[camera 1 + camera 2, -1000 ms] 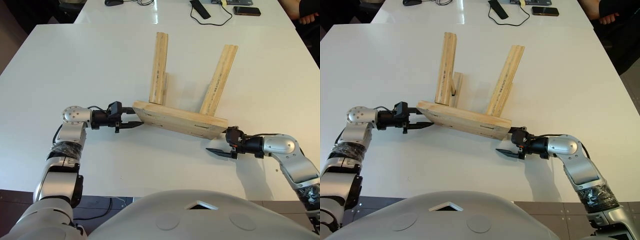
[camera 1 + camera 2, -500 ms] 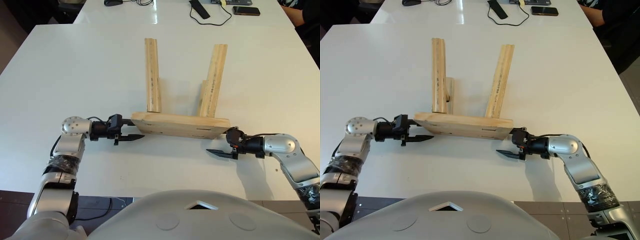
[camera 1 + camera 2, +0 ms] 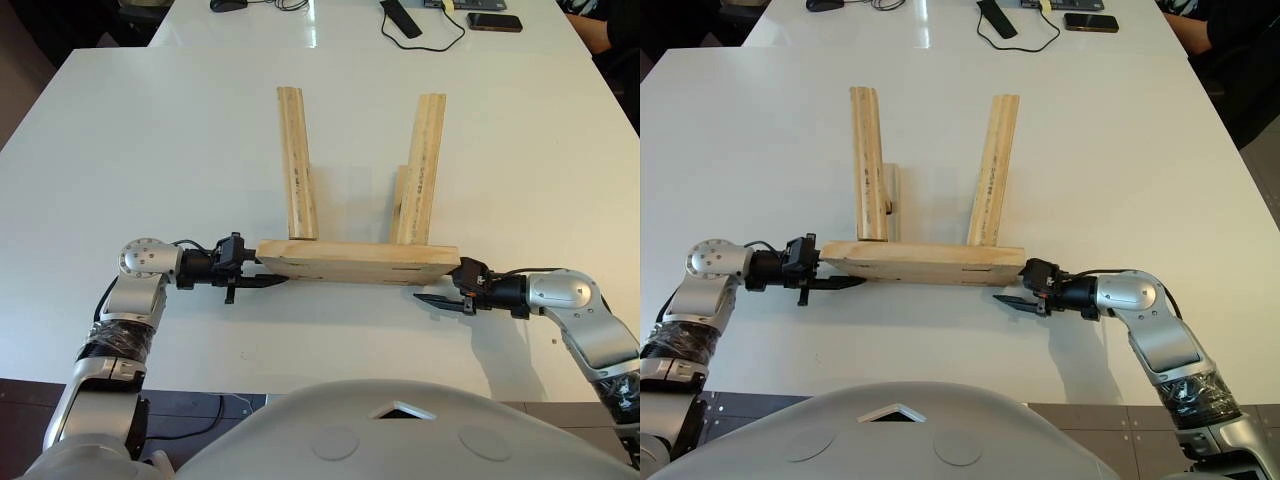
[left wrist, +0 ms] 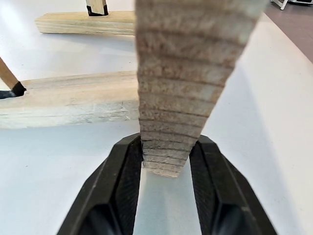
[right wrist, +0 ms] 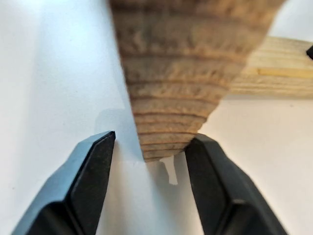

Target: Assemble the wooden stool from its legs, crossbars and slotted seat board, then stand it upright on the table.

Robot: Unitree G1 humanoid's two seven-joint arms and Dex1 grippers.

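The wooden stool lies on its side on the white table (image 3: 150, 150). Its slotted seat board (image 3: 357, 263) stands on edge nearest me, and two legs (image 3: 296, 165) (image 3: 422, 168) point away across the table. A lower leg (image 3: 402, 195) shows beside the right leg. My left gripper (image 3: 265, 272) is closing on the board's left end, and its fingers (image 4: 122, 166) straddle the board (image 4: 190, 73). My right gripper (image 3: 440, 283) is open and straddles the right end. One finger (image 5: 208, 166) touches the wood (image 5: 181, 73); the other stands off it.
At the table's far edge lie a black mouse (image 3: 228, 5), a black device with a cable (image 3: 400, 18) and a phone (image 3: 493, 21). Bare white tabletop lies on both sides of the stool and in front of the seat board.
The stool has swung round and come nearer, so its legs point straight away. My left gripper drew back with the board's left end. The right gripper has stayed at the right end, closing a little.
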